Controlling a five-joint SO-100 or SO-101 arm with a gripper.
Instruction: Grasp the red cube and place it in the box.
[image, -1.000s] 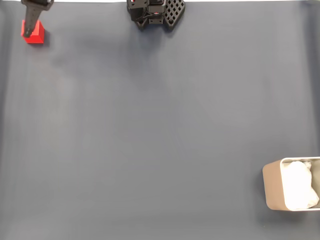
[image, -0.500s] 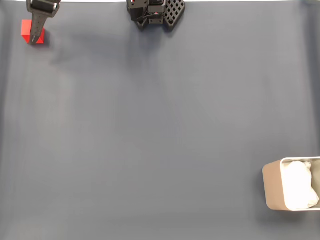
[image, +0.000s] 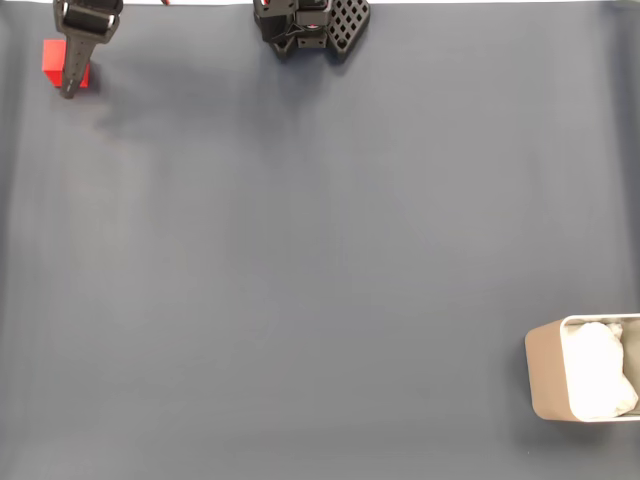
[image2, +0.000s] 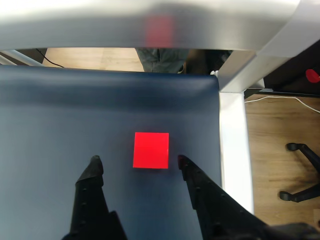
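I see the red cube (image2: 151, 150) flat on the dark blue desk (image: 320, 260), at the far top-left corner in the fixed view (image: 52, 60), partly covered there by the arm's black finger. In the wrist view it sits just ahead of the gripper (image2: 138, 161), roughly centred on the gap; jaws are spread wider than the cube, black fingertips (image2: 95, 164) on either side of its near edge, not touching it that I can make out. Nothing held.

The box (image: 545, 372) is at the opposite corner, bottom right of the fixed view, cut by the frame edge, white crumpled padding (image: 598, 370) inside. Well apart from the cube, bare desk between them, nothing in the way.

Arm base (image: 310, 22), black, sits at the top-centre edge of the fixed view.

Wrist view beyond the cube: desk edge close by, a white frame rail (image2: 231, 145) along the side, a pale blurred bar (image2: 150, 25) across the top, wooden floor (image2: 280, 130), a white cable (image2: 280, 96), black chair-base legs (image2: 300, 165), something small and red (image2: 312, 75) at the far right.

No labels or writing I can read anywhere
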